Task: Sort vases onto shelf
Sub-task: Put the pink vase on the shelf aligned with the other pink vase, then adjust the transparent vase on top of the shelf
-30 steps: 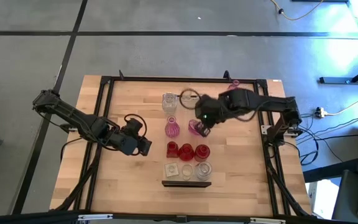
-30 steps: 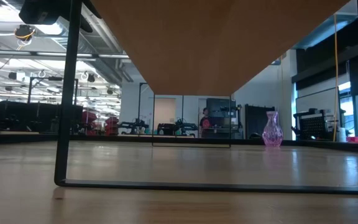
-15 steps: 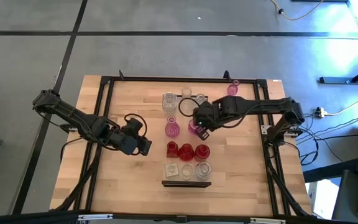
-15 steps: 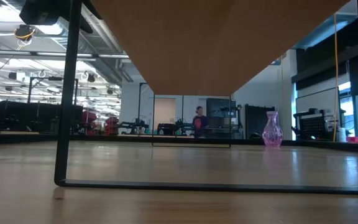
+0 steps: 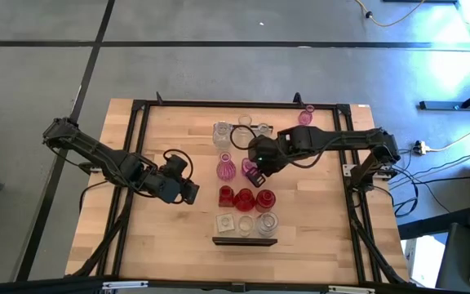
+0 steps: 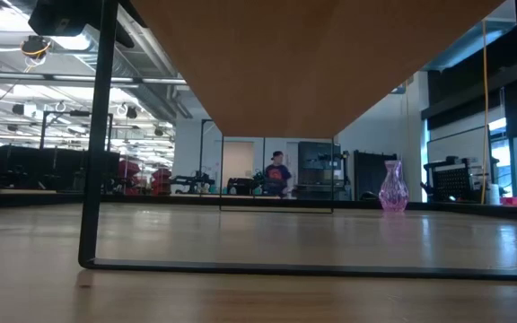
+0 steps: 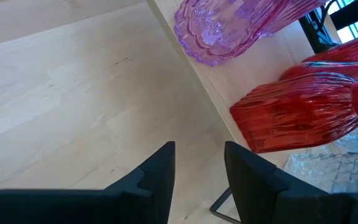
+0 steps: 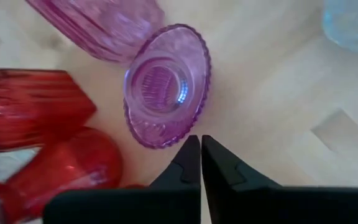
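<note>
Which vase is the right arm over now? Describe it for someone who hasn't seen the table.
Find the shelf at the table's near edge; behind it stands a row of three clear vases, then three red ones, then two pink ones. The right gripper hovers, jaws shut, above the right-hand pink vase: squat, wide scalloped mouth, unlike the narrow-necked pink vase beside it.

We see the right gripper (image 5: 255, 173) now drawn back toward the left arm's side, its closed fingers just beside the pink vase (image 8: 165, 87); in the low view a person (image 6: 277, 173) has walked leftward.
</note>
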Controlling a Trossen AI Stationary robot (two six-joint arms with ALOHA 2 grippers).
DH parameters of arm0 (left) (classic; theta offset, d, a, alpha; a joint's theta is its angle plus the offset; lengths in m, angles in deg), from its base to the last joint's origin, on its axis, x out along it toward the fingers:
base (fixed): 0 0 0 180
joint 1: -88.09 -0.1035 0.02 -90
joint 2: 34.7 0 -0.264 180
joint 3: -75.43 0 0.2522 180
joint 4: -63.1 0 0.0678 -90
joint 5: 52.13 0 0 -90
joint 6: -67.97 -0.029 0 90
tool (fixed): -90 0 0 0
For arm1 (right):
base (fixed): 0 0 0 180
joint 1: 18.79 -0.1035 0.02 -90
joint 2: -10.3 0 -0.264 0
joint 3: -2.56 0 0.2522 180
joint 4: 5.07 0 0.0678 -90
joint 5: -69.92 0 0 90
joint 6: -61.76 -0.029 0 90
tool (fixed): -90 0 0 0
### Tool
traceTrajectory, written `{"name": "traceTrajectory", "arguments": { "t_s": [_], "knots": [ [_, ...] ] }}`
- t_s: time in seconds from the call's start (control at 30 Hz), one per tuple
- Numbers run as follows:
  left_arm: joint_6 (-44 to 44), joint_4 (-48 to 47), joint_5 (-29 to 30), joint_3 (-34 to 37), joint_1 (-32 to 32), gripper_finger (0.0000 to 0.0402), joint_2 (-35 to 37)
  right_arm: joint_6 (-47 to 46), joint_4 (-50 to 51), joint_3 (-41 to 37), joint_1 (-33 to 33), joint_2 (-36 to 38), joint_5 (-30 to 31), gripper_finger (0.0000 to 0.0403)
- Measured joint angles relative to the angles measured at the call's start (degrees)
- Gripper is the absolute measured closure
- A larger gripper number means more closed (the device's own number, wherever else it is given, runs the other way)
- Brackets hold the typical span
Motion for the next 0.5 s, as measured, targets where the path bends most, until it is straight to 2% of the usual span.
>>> {"name": "traceTrajectory", "arguments": {
  "t_s": [0.37, 0.5],
  "knots": [
    [0.0, 0.02, 0.15, 0.0, 0.0, 0.027, 0.0, 0.05, -1.79, 0.0, 0.02, -0.02, 0.42, 0.0402],
    [0.7, -0.59, 3.7, 0.0, -0.03, 0.027, 0.0, -0.36, 1.23, 0.0, 0.02, 1.38, 3.84, 0.0402]
  ]
}}
